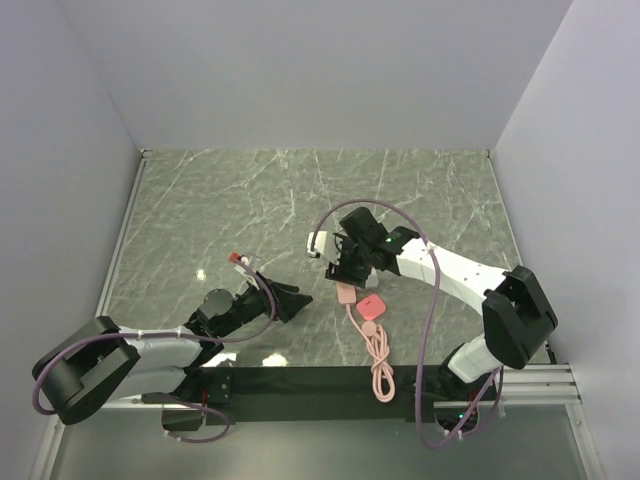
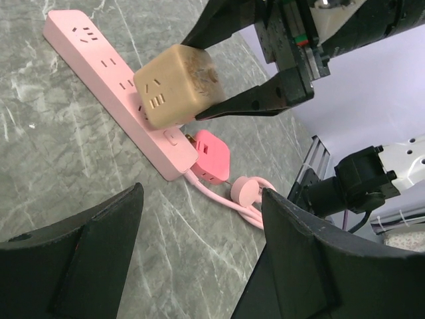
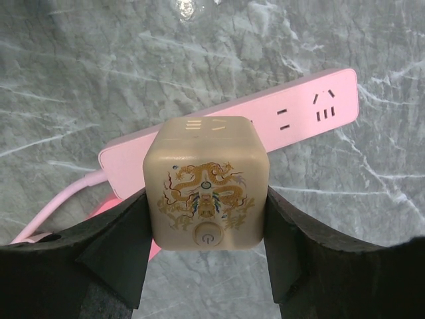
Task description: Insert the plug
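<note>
The right jaws are clamped on the plug, a tan cube (image 3: 207, 193), one black finger (image 3: 123, 242) pressed to each side, and they hold it over the cord end of a long pale-pink power strip (image 3: 302, 109). The cube's top face carries a dragon print and a round power button; in the left wrist view the tan cube (image 2: 174, 88) is tilted, with socket slots on its near face. Whether its underside touches the strip cannot be told from any view.

Another adapter (image 2: 212, 156) – a small flat coral-pink square – lies on the green marbled bench (image 1: 220, 200) just beside the strip's cord end and is not gripped by either arm. From above this adapter (image 1: 372, 305) sits on the right of the power strip (image 1: 347, 293), near the right arm. A pink cord (image 1: 381, 365) runs from that end of the strip toward the near edge of the bench, where it is bundled in loops. In the right wrist view only a sliver of this adapter (image 3: 106, 214) shows behind the left-hand finger.

The left jaws are spread wide and grip nothing – their two dark fingers (image 2: 73, 266) frame the bottom of the left wrist view, low over the bench and pointed at the strip, well short of it
</note>
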Controlling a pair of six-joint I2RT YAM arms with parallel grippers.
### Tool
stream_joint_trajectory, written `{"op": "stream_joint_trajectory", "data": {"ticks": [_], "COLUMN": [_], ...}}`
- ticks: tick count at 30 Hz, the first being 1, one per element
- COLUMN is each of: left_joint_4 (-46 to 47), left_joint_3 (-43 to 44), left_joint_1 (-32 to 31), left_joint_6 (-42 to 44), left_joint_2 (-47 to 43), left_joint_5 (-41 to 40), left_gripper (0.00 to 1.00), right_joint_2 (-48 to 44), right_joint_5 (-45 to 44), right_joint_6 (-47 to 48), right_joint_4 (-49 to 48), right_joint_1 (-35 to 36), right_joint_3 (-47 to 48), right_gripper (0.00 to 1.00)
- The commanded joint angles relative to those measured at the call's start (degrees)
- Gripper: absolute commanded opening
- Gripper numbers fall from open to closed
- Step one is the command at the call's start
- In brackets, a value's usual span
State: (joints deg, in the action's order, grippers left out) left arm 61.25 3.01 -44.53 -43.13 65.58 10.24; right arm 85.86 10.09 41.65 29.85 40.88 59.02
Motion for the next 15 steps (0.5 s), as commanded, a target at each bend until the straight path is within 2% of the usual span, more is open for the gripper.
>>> {"op": "stream_joint_trajectory", "data": {"ticks": [1, 15], "left_joint_4": [3.17, 3.70], "left_joint_3": [-5.38, -4.94], "left_joint_1": [0.24, 0.24], "left_joint_6": [1.30, 1.74], "left_joint_2": [-0.10, 0.95], "left_joint_5": [1.27, 1.27], "left_gripper": [0.78, 0.77], "right_joint_2": [3.69, 4.40], "right_joint_5": [-4.20, 2.48], "right_joint_6": [2.56, 0.36], "right_joint_4": [-3.48, -5.94], "right_joint_1": [-0.54, -0.45], "right_joint_3": [2.14, 0.75], "right_gripper": [0.00, 0.00]}}
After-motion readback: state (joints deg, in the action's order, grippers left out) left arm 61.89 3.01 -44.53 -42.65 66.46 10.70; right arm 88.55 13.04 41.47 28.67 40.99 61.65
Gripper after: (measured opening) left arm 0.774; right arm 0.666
